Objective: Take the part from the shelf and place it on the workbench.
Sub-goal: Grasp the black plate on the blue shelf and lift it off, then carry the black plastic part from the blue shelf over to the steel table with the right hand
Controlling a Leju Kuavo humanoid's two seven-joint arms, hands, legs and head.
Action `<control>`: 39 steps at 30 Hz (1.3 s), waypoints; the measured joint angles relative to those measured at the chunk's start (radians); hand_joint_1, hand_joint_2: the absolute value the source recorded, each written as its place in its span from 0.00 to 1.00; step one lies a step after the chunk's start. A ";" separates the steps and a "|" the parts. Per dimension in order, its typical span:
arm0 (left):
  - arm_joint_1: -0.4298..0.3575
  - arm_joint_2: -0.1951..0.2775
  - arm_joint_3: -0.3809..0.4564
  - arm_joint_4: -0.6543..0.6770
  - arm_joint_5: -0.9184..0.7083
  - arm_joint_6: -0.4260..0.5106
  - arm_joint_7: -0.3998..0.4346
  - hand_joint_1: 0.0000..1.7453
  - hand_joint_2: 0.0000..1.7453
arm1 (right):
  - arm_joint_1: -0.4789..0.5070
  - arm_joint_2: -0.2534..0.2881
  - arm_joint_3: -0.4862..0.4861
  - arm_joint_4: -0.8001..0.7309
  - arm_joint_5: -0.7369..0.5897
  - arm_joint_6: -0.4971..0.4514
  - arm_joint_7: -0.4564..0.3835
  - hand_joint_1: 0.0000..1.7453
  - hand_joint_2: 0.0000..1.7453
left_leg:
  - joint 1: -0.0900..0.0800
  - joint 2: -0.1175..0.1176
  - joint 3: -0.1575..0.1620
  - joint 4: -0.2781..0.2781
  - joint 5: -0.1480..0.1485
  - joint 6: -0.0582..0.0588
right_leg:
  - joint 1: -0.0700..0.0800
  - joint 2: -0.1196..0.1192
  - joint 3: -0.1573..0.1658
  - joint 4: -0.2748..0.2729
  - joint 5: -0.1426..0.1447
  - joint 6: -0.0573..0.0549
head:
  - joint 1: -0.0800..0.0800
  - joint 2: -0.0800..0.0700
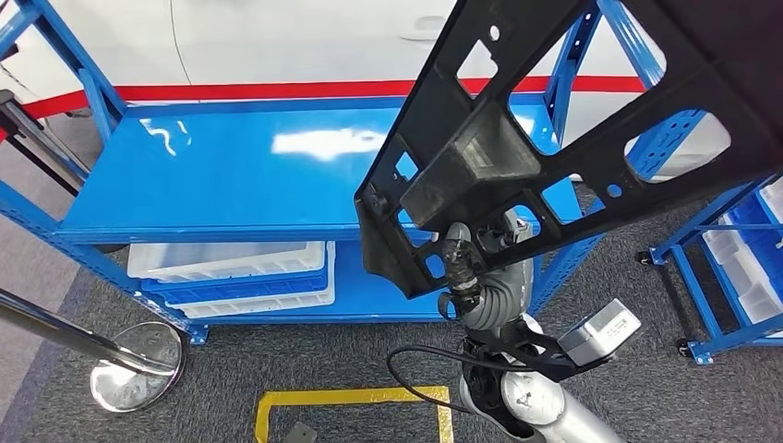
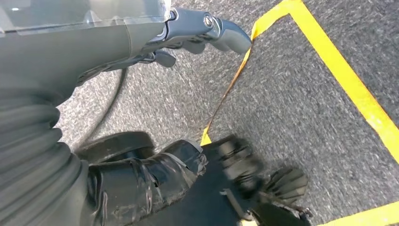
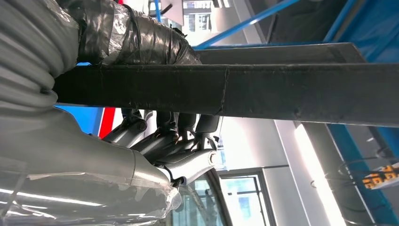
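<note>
A large black plastic part (image 1: 471, 161) with several cut-outs is held up high and tilted, close in front of my head camera. My right hand (image 1: 462, 258) grips it from below near its lower end. In the right wrist view the taped thumb lies on one face of the part's edge (image 3: 282, 89) and the fingers (image 3: 164, 134) curl against the other face. The blue shelf's top board (image 1: 231, 175) behind the part is bare. My left hand (image 2: 94, 52) hangs over the grey carpet, its fingers (image 2: 207, 30) and thumb (image 2: 141, 183) apart around nothing.
The blue shelf's lower board carries white and blue bins (image 1: 231, 268). A chrome stanchion base (image 1: 138, 365) stands on the carpet at the left. A yellow tape square (image 1: 351, 399) marks the floor in front. Another blue rack (image 1: 739, 268) with bins stands at the right.
</note>
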 joint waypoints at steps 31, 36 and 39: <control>0.016 0.000 0.043 0.000 0.035 0.004 -0.009 0.00 1.00 | 0.051 0.002 -0.003 0.022 -0.036 0.025 -0.028 1.00 1.00 | 0.014 0.001 -0.014 0.015 0.017 -0.029 | -0.011 -0.004 0.026 -0.013 -0.006 0.007 | 0.000 0.000; 0.013 0.002 0.047 0.000 0.036 -0.005 -0.005 0.00 1.00 | 0.053 0.003 -0.003 0.022 -0.036 0.026 -0.030 1.00 1.00 | 0.006 0.003 0.025 -0.096 0.047 -0.009 | -0.016 -0.004 0.023 -0.034 0.019 0.037 | -0.005 0.000; 0.014 0.001 0.047 0.000 0.041 -0.013 -0.002 0.00 1.00 | 0.056 0.003 -0.003 0.022 -0.035 0.026 -0.030 1.00 1.00 | 0.011 0.009 -0.009 -0.117 0.091 0.002 | -0.011 -0.002 -0.019 0.082 -0.106 0.043 | 0.004 0.000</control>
